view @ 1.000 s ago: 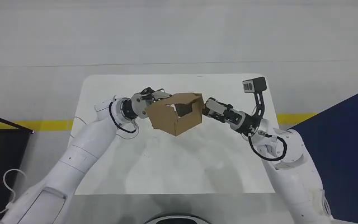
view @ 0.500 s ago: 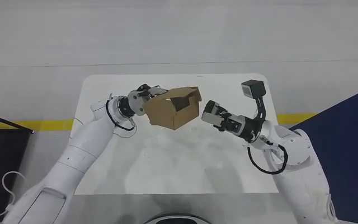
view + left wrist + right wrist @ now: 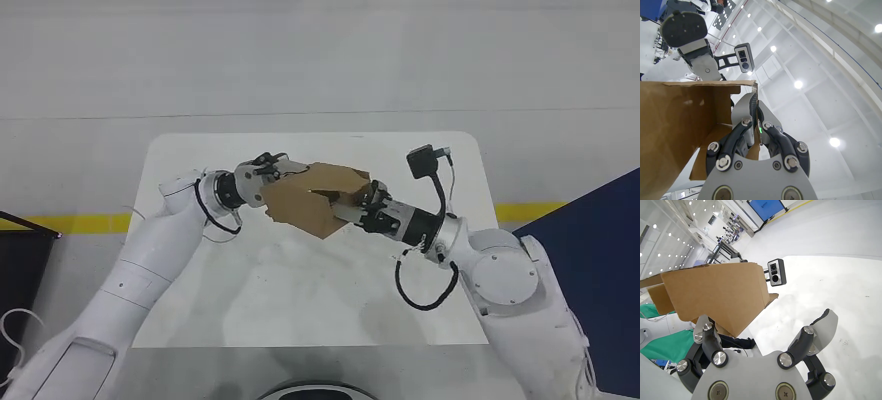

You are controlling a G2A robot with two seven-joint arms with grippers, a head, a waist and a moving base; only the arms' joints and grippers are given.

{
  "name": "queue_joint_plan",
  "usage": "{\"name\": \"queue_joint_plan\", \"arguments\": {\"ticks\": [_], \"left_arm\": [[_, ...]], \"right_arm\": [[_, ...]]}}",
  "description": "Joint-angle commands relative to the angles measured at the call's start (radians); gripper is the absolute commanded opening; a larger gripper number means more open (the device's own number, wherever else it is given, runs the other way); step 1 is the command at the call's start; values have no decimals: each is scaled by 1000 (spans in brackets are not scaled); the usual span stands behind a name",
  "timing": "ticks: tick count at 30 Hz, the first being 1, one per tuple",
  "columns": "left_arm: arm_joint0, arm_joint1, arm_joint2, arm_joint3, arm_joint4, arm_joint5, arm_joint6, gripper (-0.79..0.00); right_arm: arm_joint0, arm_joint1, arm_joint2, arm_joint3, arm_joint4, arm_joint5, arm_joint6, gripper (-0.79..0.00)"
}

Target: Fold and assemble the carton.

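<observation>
The carton (image 3: 318, 200) hangs over the middle of the table (image 3: 300, 290), seemingly clear of its surface, tilted, with its flaps not yet closed. The left gripper (image 3: 270, 172) is clamped tight on the edge of the carton's left wall, the cardboard pinched between both pads. The right gripper (image 3: 362, 208) is at the carton's right side, spread wide and holding nothing. In the right wrist view one of its fingers sits tucked under the carton's near corner and the other is well out in the air.

The only hold looks to be that one thin pinch. If the right gripper pushes a flap or wall too hard, the carton may swing about the pinch, slip free, or crease along the wrong line. The tucked finger could also crush that corner.
</observation>
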Motion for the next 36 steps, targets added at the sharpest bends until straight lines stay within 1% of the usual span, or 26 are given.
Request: {"name": "queue_joint_plan", "arguments": {"ticks": [1, 3, 8, 9, 11, 14, 17, 20, 26, 29, 33, 36], "left_arm": [[4, -1, -3, 0, -5, 2, -5, -785], [9, -2, -7, 2, -17, 3, -14, -785], [9, -4, -10, 5, -18, 4, -16, -785], [9, -4, -10, 5, -18, 4, -16, -785], [9, -4, -10, 5, -18, 4, -16, -785], [9, -4, -10, 5, -18, 4, -16, -785], [9, -4, -10, 5, -18, 4, -16, -785], [9, -4, -10, 5, -18, 4, -16, -785], [9, -4, -10, 5, -18, 4, -16, -785], [9, -4, -10, 5, -18, 4, -16, -785], [9, -4, -10, 5, -18, 4, -16, -785], [9, -4, -10, 5, -18, 4, -16, -785]], "right_arm": [[-1, -1, 2, 1, 15, -6, -12, 0], [-6, -3, 13, 6, 84, -39, -37, 0], [-35, -5, 97, 70, 340, -173, -65, 0], [-40, -5, 116, 90, 375, -184, -68, 0], [-47, -4, 144, 115, 393, -183, -74, 0], [-47, -2, 141, 120, 349, -155, -69, 0], [-34, -3, 102, 112, 313, -139, -58, 0], [-13, -5, 64, 104, 302, -149, -31, 0], [16, -5, 21, 98, 259, -143, 0, 0], [33, -5, 0, 102, 208, -107, -1, 0], [57, -7, -25, 108, 138, -34, -25, 0], [69, -8, -43, 103, 117, 0, -34, 0]]}}
